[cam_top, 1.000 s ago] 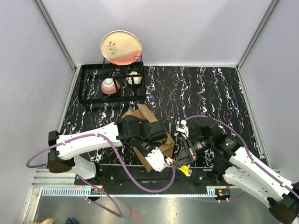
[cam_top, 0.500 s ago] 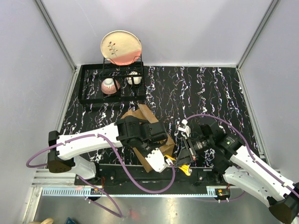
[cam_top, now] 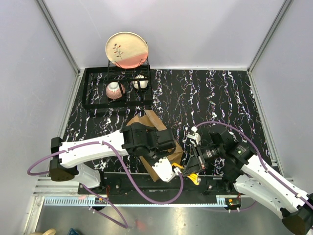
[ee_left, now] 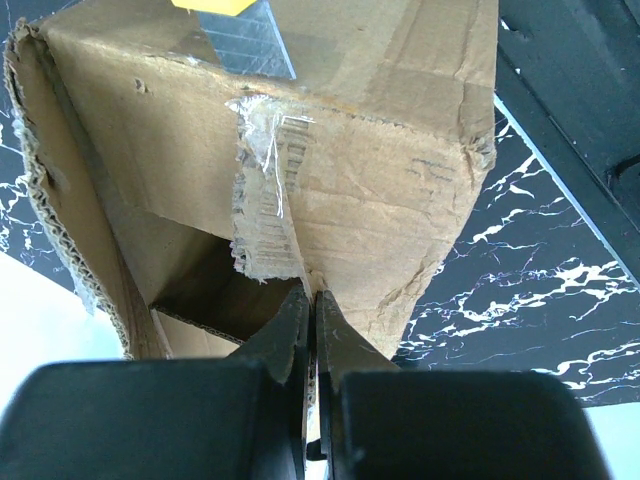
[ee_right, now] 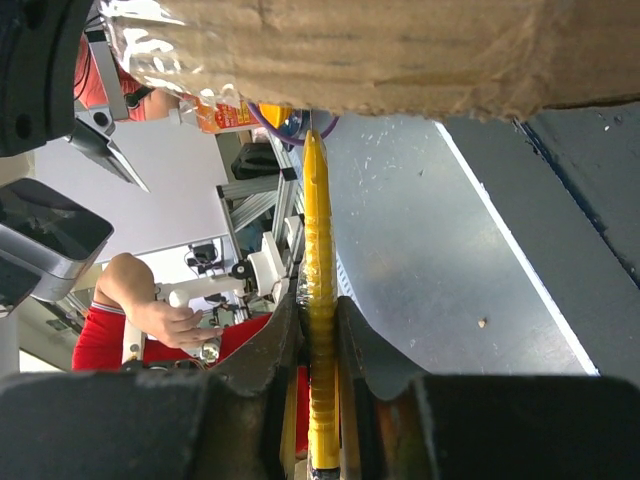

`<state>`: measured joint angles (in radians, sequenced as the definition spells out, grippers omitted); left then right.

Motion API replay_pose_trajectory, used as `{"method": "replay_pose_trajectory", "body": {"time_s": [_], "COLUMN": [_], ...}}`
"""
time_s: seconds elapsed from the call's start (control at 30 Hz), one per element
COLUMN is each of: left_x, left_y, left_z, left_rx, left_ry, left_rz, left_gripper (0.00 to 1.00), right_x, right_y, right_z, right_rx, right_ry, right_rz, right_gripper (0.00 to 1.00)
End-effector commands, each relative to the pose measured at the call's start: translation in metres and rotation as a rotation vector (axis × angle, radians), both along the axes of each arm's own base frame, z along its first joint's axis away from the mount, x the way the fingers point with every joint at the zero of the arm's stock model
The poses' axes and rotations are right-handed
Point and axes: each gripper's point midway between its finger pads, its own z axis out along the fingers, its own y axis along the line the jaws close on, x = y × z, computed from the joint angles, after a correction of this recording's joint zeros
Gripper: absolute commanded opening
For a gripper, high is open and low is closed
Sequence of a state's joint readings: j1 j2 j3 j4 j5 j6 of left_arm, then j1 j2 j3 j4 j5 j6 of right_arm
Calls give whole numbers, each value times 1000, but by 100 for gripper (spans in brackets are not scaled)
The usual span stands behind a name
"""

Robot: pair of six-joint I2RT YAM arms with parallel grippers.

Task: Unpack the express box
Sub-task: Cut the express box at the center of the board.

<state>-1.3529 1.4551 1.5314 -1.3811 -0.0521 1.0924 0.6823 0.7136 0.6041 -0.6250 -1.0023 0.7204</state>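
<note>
The express box (ee_left: 350, 180) (tape torn) has the left gripper (ee_left: 313, 305), fingers pressed together, at its edge, while the right gripper (ee_right: 318, 305) pinches a yellow tool (ee_right: 318, 220) pointing at it.

The setting is a robotics laboratory test cell. Indicators:

- A left arm (cam_top: 93, 149) and a right arm (cam_top: 266, 181) are mounted by a metal rail (cam_top: 146, 200) at the near edge of a black marbled desk (cam_top: 220, 93).
- Plain grey panels (cam_top: 195, 29) in aluminium profiles (cam_top: 58, 36) enclose the desk on three sides.
- Purple cables (cam_top: 128, 172) run exposed along the arms.
- A dish rack (cam_top: 88, 88) with a plate (cam_top: 126, 49) and bowls (cam_top: 114, 90) stands at the far left.
- The right wrist view shows a person in red sleeves (ee_right: 100, 345) among aluminium stands (ee_right: 255, 205) beyond the desk.
</note>
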Motion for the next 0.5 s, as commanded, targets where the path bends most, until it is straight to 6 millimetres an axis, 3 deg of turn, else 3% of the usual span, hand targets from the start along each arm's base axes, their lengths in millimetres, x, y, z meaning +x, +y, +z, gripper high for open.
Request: {"method": "replay_pose_trajectory", "body": {"time_s": [0.0,0.47], "left_x": [6,5], "left_y": [2,2], "left_z": [22,24], "left_rx": [-45,-46], "left_ry": [-58,-65], "left_rz": [12,8], "left_gripper": [0,0], "right_x": [-2,-1], "right_y": [-1,-2], "right_z": [2,6], "right_rx": [13,23], "right_ry": [-12,-37], "right_rz": [-2,-20], "right_gripper": [0,0]}}
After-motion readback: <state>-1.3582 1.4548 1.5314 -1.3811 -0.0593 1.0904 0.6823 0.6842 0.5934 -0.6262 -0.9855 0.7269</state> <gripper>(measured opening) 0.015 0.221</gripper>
